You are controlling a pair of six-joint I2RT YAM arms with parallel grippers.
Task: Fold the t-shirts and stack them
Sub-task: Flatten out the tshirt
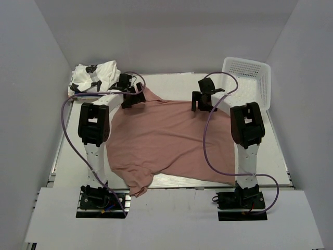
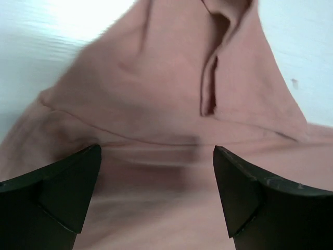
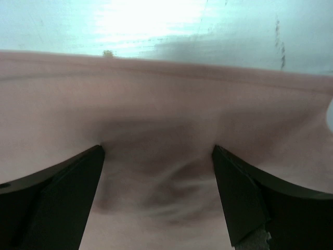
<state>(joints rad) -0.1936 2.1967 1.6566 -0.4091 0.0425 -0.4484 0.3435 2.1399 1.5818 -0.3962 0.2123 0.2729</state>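
Observation:
The dusty-pink t-shirt (image 1: 171,140) lies spread over the middle of the table, one sleeve hanging over the near edge. My left gripper (image 1: 132,99) is open over the shirt's far left corner; the pink cloth (image 2: 156,120) fills the gap between its jaws. My right gripper (image 1: 204,104) is open over the shirt's far edge; pink cloth (image 3: 156,140) lies between its jaws too. The white t-shirt with black print (image 1: 93,76) lies crumpled at the far left corner. The blue shirt is out of view.
A white plastic mesh basket (image 1: 250,78) stands at the far right corner. Purple cables loop from both arms over the shirt. White walls enclose the table on three sides.

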